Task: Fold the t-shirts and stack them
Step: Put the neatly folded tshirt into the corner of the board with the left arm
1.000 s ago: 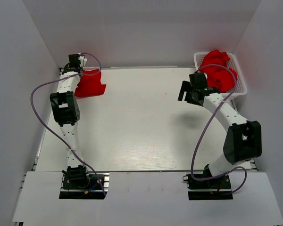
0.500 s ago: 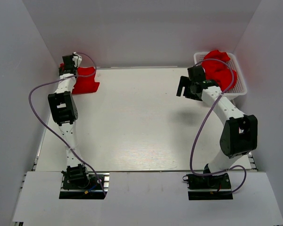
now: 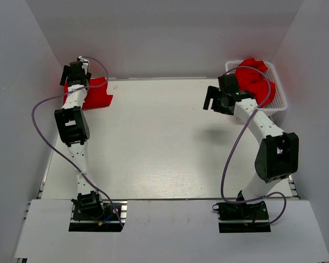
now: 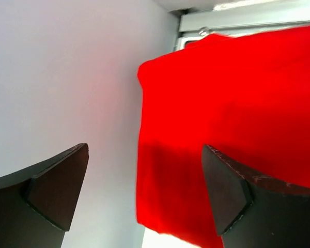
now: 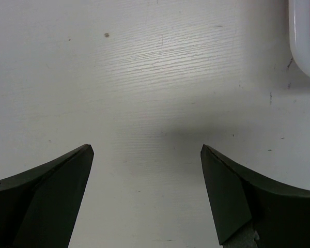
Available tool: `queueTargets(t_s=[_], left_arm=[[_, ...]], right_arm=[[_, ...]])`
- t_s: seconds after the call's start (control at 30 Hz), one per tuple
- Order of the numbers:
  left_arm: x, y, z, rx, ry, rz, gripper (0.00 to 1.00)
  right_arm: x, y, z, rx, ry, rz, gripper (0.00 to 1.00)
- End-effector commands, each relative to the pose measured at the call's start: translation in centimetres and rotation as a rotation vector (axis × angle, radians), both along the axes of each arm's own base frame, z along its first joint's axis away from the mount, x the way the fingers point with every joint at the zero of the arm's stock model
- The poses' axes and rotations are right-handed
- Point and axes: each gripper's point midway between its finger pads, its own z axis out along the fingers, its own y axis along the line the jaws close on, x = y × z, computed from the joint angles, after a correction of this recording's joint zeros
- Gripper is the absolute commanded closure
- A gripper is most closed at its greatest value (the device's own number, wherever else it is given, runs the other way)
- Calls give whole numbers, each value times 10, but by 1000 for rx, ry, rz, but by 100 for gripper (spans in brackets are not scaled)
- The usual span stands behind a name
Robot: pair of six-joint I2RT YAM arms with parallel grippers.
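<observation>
My right gripper (image 5: 144, 170) gapes empty over the bare table (image 3: 153, 142). Beyond, in the far-left corner, a folded red t-shirt (image 3: 97, 96) lies flat, long side crosswise, my left gripper (image 4: 144, 181) spread empty above its edge. Far right, crumpled red shirts (image 3: 255, 82) fill the basket (image 3: 281, 93).

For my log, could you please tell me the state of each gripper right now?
Left gripper: open, holding nothing.
Right gripper: open, holding nothing.

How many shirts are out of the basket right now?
1: a red shirt at the table's far-left corner. The heaped shirts in the white basket at far right hide one another; that count cannot be told.
</observation>
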Motion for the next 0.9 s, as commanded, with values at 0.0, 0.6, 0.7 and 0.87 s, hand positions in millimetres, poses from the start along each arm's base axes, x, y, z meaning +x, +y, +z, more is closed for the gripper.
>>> queueTargets(t_s=[0.0,0.6,0.7,0.87], left_arm=[[3,-36,110,-97,-210,-72,0],[-212,-339,82,-948,89,-394,0],[-265,-364,69,-1018,130,-446,0],[-314,-331,60,-882,95,-299,0]], right_arm=[[1,6,23,54,-70,19,10],[-75,-3,1,167,-139,-2,10],[-90,-8,1,166,-155,-2,10],[-109,-5,-3,219,-191,23,10]])
